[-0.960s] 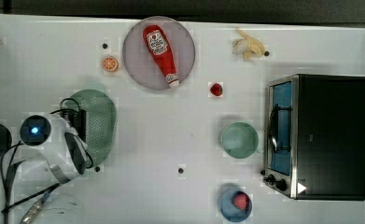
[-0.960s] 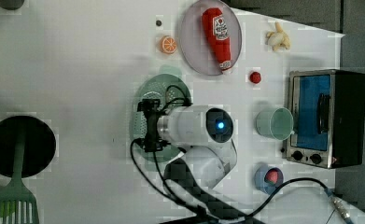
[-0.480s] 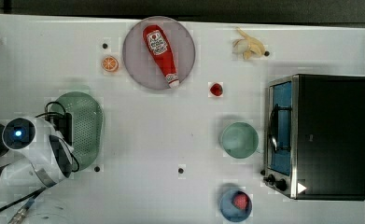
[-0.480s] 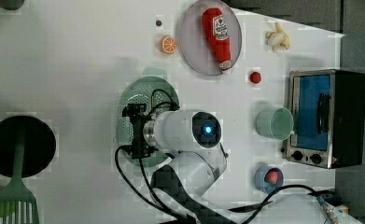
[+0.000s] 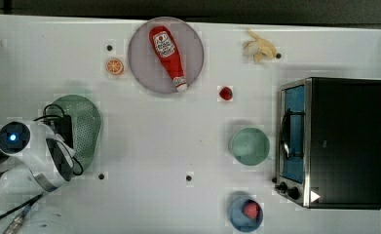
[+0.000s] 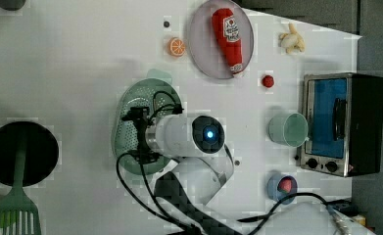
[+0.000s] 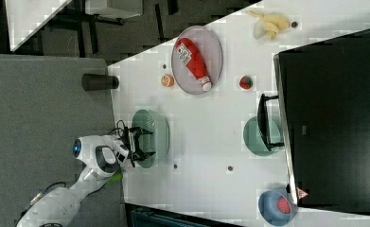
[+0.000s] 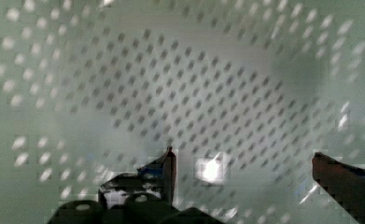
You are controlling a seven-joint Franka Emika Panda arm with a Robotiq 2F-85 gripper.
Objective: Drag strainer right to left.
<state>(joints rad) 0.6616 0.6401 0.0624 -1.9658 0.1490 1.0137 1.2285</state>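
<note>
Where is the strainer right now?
The strainer sits at the top view's left, under the open gripper, below the orange slice and far from the green cup.

Pale sage-green plastic strainer [image 8: 180, 84]: finely perforated dotted inside seen close up, holes dark toward middle, bright toward edges. Gripper [image 8: 243, 170]: two dark fingers [image 8: 170, 168] spread wide apart, poised inside bowl, nothing between them. Bright glint on perforated surface between fingers.
</note>
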